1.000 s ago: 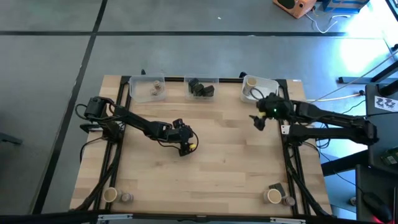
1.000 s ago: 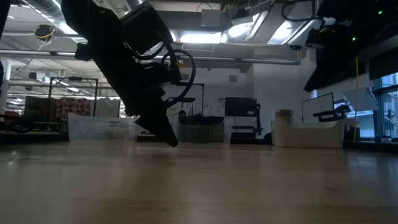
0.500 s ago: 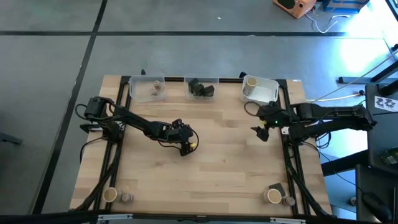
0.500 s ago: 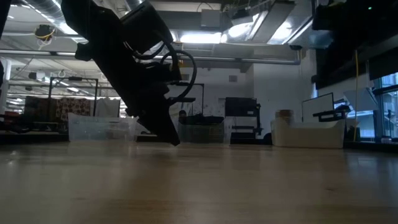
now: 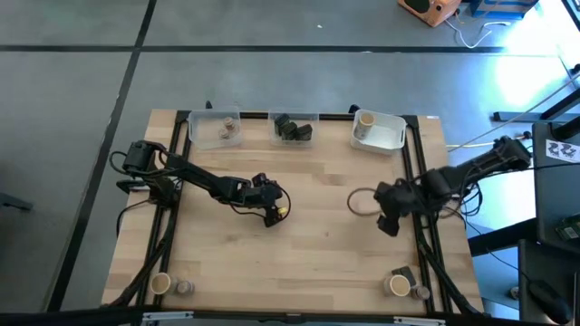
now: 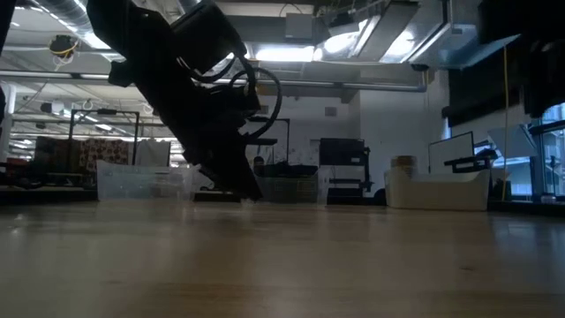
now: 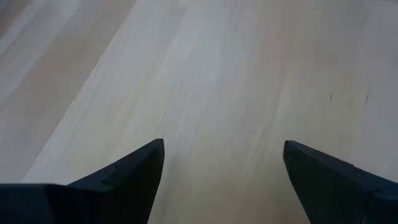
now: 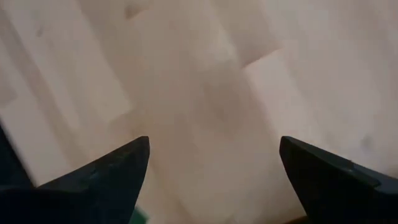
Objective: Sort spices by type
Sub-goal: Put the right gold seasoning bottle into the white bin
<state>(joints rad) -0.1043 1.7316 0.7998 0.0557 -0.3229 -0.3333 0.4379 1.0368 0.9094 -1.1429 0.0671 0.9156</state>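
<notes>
Sitting low over the middle of the wooden table [image 5: 308, 254], the left gripper [image 5: 272, 210] has its two fingers spread wide with nothing between them, only bare wood. The right gripper [image 5: 390, 222] hangs near the right side of the table, and its fingers are wide apart and empty too. Some spices are in the three tubs along the far edge: a small jar in the left tub [image 5: 201, 134], dark blocks in the middle tub [image 5: 314, 117], and a tan cylinder in the white tub [image 5: 391, 136]. More spices wait at the near corners: a tan cylinder [image 5: 160, 283] and a round jar [image 5: 184, 288] on the left, and a dark block [image 5: 402, 273], a cylinder [image 5: 398, 286] and a jar [image 5: 420, 292] on the right. These sit close together, so wide fingers could bump one and knock it off the table edge. No writing can be read anywhere.
</notes>
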